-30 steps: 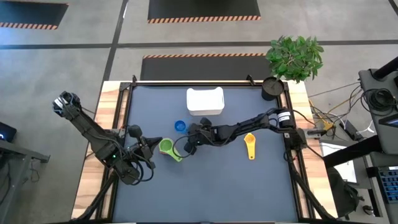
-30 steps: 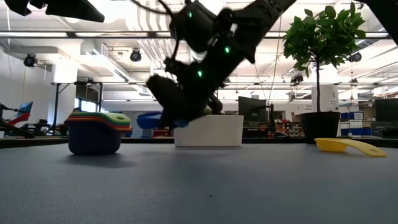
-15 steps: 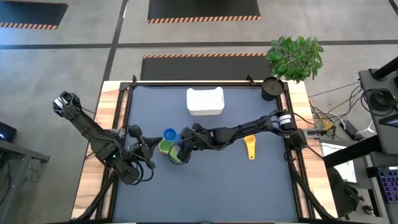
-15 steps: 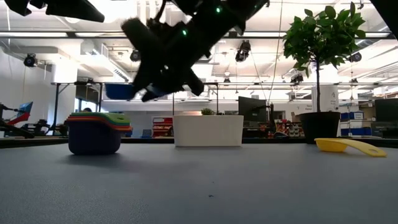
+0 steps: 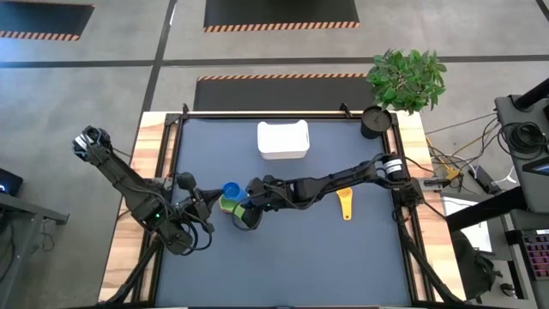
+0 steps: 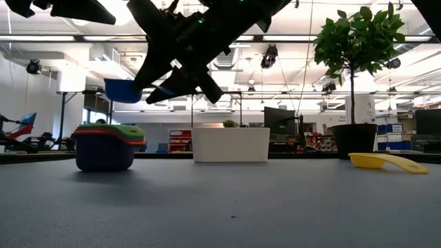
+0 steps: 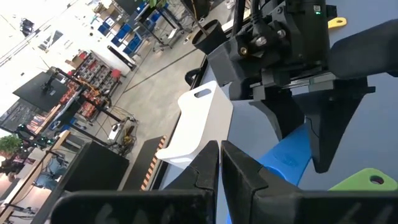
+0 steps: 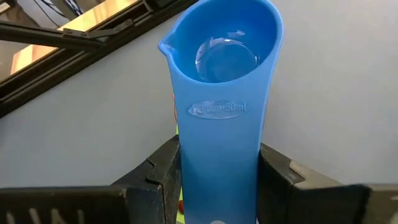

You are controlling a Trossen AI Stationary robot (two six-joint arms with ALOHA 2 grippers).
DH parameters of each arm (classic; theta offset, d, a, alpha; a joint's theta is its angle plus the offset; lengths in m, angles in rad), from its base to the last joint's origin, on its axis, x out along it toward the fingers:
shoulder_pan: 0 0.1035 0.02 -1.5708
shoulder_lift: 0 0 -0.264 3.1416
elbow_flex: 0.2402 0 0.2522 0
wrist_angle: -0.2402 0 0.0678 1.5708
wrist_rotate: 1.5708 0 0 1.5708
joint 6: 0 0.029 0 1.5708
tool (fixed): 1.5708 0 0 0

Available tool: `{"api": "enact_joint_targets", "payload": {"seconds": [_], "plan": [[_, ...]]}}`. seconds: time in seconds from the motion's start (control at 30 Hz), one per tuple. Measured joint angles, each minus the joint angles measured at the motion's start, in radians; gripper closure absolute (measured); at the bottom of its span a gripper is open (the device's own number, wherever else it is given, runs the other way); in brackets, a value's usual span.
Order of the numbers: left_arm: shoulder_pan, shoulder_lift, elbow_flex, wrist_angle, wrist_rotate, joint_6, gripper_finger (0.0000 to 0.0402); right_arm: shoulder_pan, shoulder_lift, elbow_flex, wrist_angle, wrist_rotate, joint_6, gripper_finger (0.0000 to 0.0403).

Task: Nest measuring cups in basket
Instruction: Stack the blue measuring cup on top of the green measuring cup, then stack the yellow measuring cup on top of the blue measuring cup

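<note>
A stack of nested measuring cups (image 5: 232,208), green on top and dark purple at the bottom (image 6: 105,153), stands on the dark mat left of centre. My right gripper (image 5: 248,194) holds a blue measuring cup (image 5: 231,190) in the air just above it (image 6: 124,89). A yellow cup (image 5: 345,203) lies alone on the mat to the right. The white basket (image 5: 283,140) stands at the far middle. My left gripper (image 5: 208,201) is shut, high above the table to the stack's left. My right gripper pinches the blue cup's flat handle (image 8: 217,165) between its two fingers (image 8: 163,169), which lie along the handle. It comes from the table's right, slanting down. The cup hangs lifted clear, its bowl (image 8: 227,46) pointing away from the gripper, open side up. My left gripper does not touch the stack.
A plant in a round black pot stands at the far right corner. The mat is framed by black rails. Bare mat lies along the near side.
My right gripper has carried the blue cup up off the mat near the basket, toward the table's left and near side, to above the stack. It has rolled and tipped on the way, and the cup now hangs about level.
</note>
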Motion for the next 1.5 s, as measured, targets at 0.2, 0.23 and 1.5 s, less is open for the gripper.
{"api": "enact_joint_targets", "payload": {"seconds": [0.2,0.23,1.5], "plan": [[0.0,0.0,0.0,0.0,0.0,0.0,0.0402,0.002,0.016,0.0,0.017,-0.023,-0.003,0.0266],[0.0,0.0,0.0,0.001,0.0,0.0,0.0402,0.002,0.022,0.0,0.032,-0.039,-0.004,0.0266],[0.0,0.0,0.0,0.001,0.02,-0.007,0.0402,-0.002,0.008,0.0,-0.034,-0.1,-0.186,0.0201]]}}
